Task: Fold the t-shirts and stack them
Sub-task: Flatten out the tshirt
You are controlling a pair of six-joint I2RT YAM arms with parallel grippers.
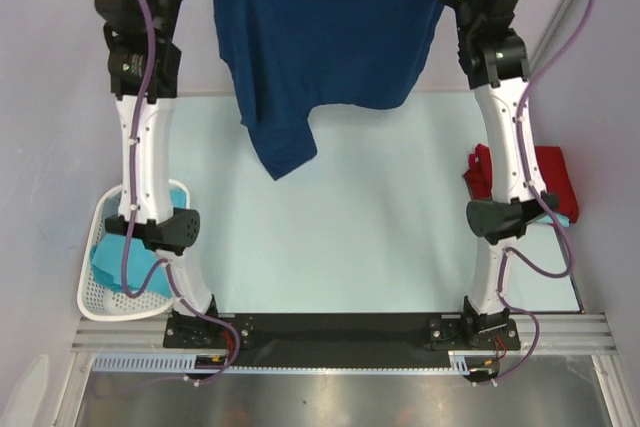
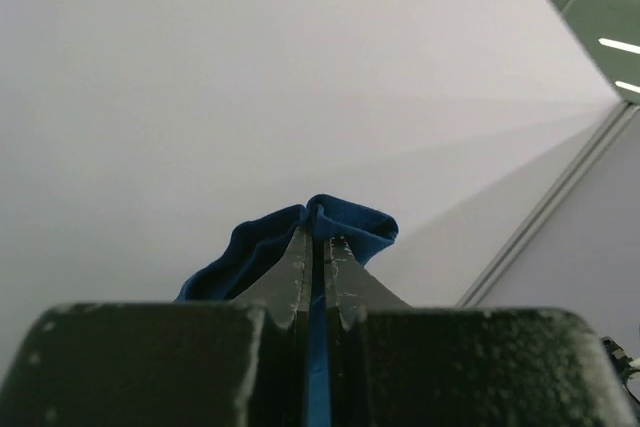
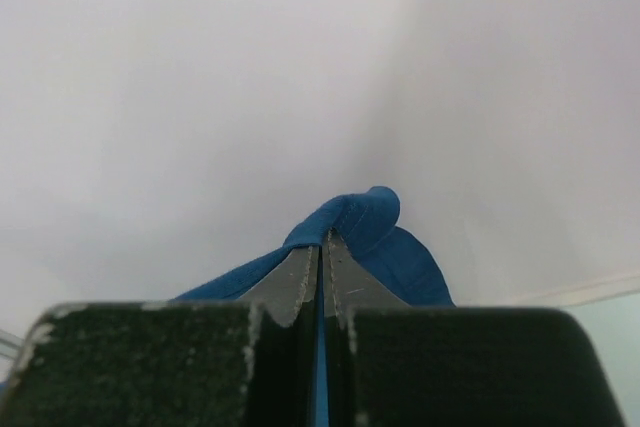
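step: navy t-shirt point(image 1: 320, 37) hung spread above tabletop point(image 1: 380, 227) | left gripper point(image 2: 318, 247), right gripper point(image 3: 322, 247): jaws pinched its top edge | likely needed: even tension, level lowering, drooping sleeve laid flat

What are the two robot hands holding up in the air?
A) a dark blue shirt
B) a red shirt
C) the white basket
A: the dark blue shirt hangs between the left gripper and the right gripper, both pinched shut on its cloth.
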